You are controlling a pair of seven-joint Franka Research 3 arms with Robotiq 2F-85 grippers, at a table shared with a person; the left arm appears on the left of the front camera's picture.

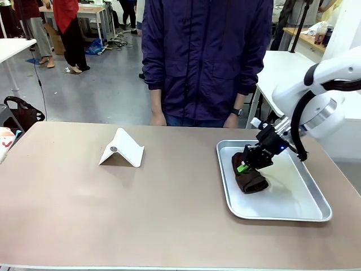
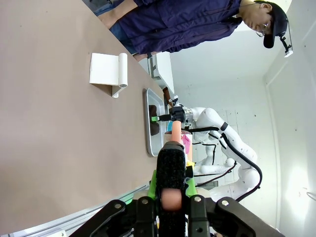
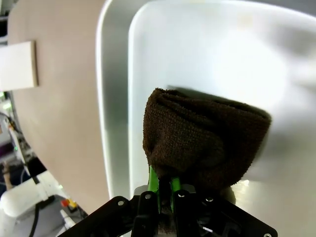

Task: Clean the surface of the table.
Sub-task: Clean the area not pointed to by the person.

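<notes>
1. Here, the table point(image 1: 169, 220) spreads its brownish-tan top across the whole lower half of the front view, from the left edge to the right edge of the frame.
2. A shiny metal tray point(image 1: 307, 213) lies on the table at the lower right of the front view, its long sides running slightly aslant.
3. A brown cloth point(image 1: 252, 182) sits bunched inside the tray, toward the tray's left part.
4. The right gripper point(image 1: 245, 167) comes down from the right of the frame and is clamped on the top of the brown cloth; in the right wrist view the green pads point(image 3: 154, 181) are pressed together at the bottom centre, with the cloth's folds bulging just above them.
5. In that wrist view the lower part of the cloth meets the tray floor, though whether it rests there or is partly lifted cannot be told.
6. A white folded stand point(image 1: 122, 149) stands tent-like on the table, left of centre and well apart from the tray.
7. A person point(image 1: 206, 56) in a dark purple jacket stands at the far edge of the table, top centre, hands hanging by the table edge.
8. The left gripper point(image 2: 171, 157) rises from the bottom centre of the left wrist view with its fingers closed on a dark textured object with a pinkish tip; the table runs along the left side of that frame.
</notes>
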